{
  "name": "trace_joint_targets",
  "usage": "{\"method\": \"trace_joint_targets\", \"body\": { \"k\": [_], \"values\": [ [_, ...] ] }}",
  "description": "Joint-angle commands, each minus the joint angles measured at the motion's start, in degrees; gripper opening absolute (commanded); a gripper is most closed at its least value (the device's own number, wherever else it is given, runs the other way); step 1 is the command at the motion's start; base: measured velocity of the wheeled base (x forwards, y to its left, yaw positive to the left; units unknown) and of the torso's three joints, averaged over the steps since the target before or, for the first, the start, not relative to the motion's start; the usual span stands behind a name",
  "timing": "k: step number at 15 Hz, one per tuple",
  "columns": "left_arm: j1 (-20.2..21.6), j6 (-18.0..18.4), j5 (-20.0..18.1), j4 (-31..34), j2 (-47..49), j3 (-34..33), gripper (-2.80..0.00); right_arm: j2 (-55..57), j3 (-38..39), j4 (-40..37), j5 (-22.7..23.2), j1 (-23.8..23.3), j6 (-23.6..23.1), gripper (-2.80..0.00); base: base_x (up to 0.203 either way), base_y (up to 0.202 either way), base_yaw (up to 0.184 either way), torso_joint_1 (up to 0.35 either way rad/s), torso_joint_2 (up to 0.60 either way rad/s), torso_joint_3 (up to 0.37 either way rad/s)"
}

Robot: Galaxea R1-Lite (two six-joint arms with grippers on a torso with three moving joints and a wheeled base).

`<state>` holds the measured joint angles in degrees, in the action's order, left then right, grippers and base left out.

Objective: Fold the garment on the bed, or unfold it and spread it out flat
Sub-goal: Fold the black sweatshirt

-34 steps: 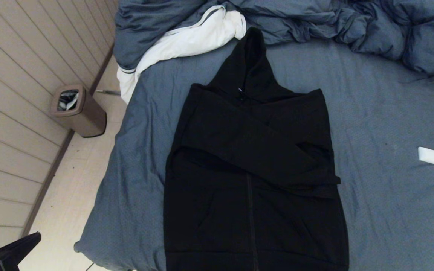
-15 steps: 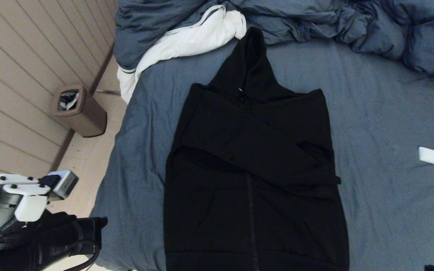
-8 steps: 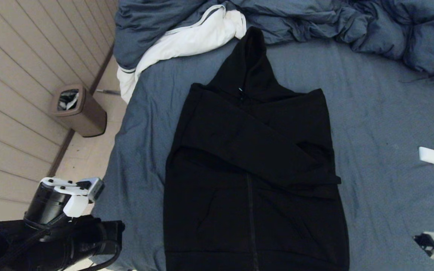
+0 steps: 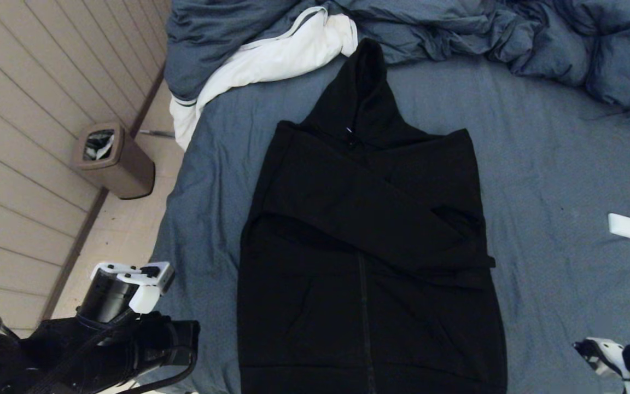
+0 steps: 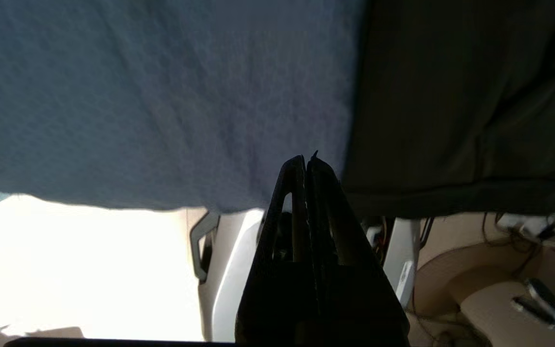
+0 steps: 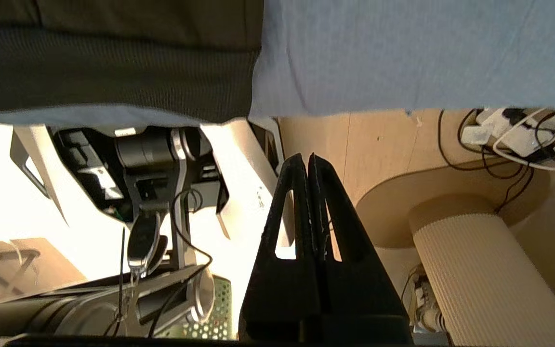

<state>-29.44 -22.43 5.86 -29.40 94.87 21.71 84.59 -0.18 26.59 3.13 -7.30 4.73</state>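
Bed (image 4: 555, 164) with duvet (image 4: 457, 27) bunched at far end; garment (image 4: 369, 246) flat mid-bed, sleeves crossed, hood toward duvet. Left gripper (image 5: 305, 161) near hem corner, right gripper (image 6: 306, 159) off bed's near edge; both jaws together, empty.

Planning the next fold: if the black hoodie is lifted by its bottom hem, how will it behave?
The hoodie will probably drape limply; it lies flat and creased on the bed. Its sleeves, folded across the chest, will likely slide off. The thick ribbed hem suggests some weight, so it may sag between grips.
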Motion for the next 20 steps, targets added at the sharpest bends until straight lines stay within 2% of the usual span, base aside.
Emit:
{"method": "trace_joint_targets", "body": {
  "k": [1, 4, 6, 7, 10, 12, 13, 16, 20],
  "values": [
    [-0.17, 0.03, 0.15, -0.3, -0.47, 0.63, -2.8, -0.54, -0.34, 0.22, -0.02, -0.08, 0.02, -2.8, 0.0, 0.0, 0.0, 0.0, 0.0, 0.0],
    [-0.17, 0.2, 0.87, 2.26, -4.97, 3.53, -2.8, -6.6, -2.52, -0.11, -0.19, 0.02, 0.3, -2.8, 0.0, 0.0, 0.0, 0.0, 0.0, 0.0],
    [-0.13, 0.47, 0.95, 10.21, -10.22, 8.79, -2.8, -13.87, -7.21, -2.73, -0.54, -0.28, 0.38, -2.8, 0.0, 0.0, 0.0, 0.0, 0.0, 0.0],
    [-0.11, 0.54, 0.97, 15.84, -12.6, 12.75, -2.8, -16.75, -12.05, -7.27, -0.67, -0.41, 0.4, -2.8, 0.0, 0.0, 0.0, 0.0, 0.0, 0.0],
    [-0.1, 0.55, 0.95, 30.37, -16.25, 24.71, -2.8, -23.17, -30.74, -30.95, -0.36, -0.33, 0.6, -2.8, 0.0, 0.0, 0.0, 0.0, 0.0, 0.0],
    [0.15, 0.42, 1.17, 35.77, -15.87, 30.78, -2.8, -21.71, -41.34, -41.82, -0.02, -0.31, 0.89, -2.8, 0.0, 0.0, 0.0, 0.0, 0.0, 0.0],
    [0.28, 0.29, 1.42, 37.4, -15.34, 31.64, -2.8, -19.35, -43.86, -44.88, 0.09, -0.29, 1.03, -2.8, 0.0, 0.0, 0.0, 0.0, 0.0, 0.0],
    [0.54, 0.36, 2.43, 38.75, -15.3, 31.92, -2.8, -18.88, -40.72, -46.95, 0.34, 0.17, 0.68, -2.8, 0.0, 0.0, 0.0, 0.0, 0.0, 0.0],
    [0.61, 0.37, 2.84, 39.69, -15.15, 32.43, -2.8, -20.34, -40.64, -46.89, 0.29, 0.27, 0.32, -2.8, 0.0, 0.0, 0.0, 0.0, 0.0, 0.0]
  ]
}}
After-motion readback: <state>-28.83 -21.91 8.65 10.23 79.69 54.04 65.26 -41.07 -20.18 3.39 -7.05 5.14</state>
